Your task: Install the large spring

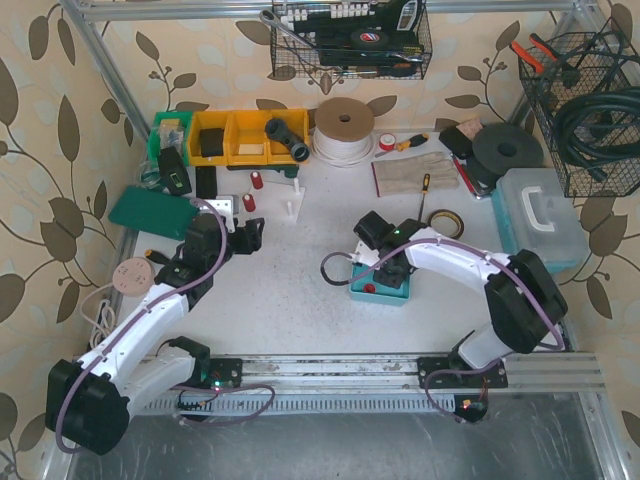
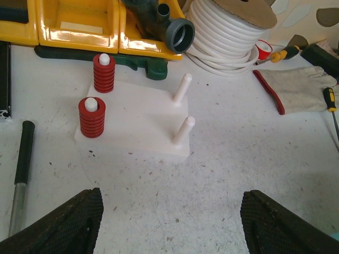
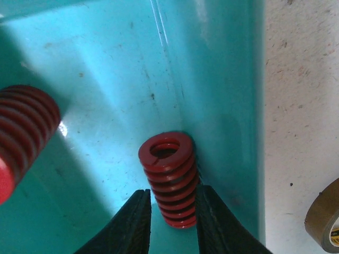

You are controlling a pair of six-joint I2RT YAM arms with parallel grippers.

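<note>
Your right gripper (image 3: 173, 194) is part open over one red spring (image 3: 168, 174), with one finger on each side of its coils. This spring sits in the teal tray (image 3: 106, 63), just beside the tray wall. A second spring (image 3: 24, 132) lies in the same tray, apart from the first; you cannot tell from here which of the two is the large one. Your left gripper (image 2: 172, 209) is wide open above the table, with nothing between its fingers. Beyond it stands the white base (image 2: 137, 116) with four pegs. Two pegs carry one red spring each, the near loaded peg (image 2: 92, 117) and the far loaded peg (image 2: 104, 73). The other two are empty, the near bare peg (image 2: 182, 129) and the far bare peg (image 2: 180, 87). Behind the base are the yellow bins (image 2: 79, 26) and one cable spool (image 2: 228, 32).
</note>
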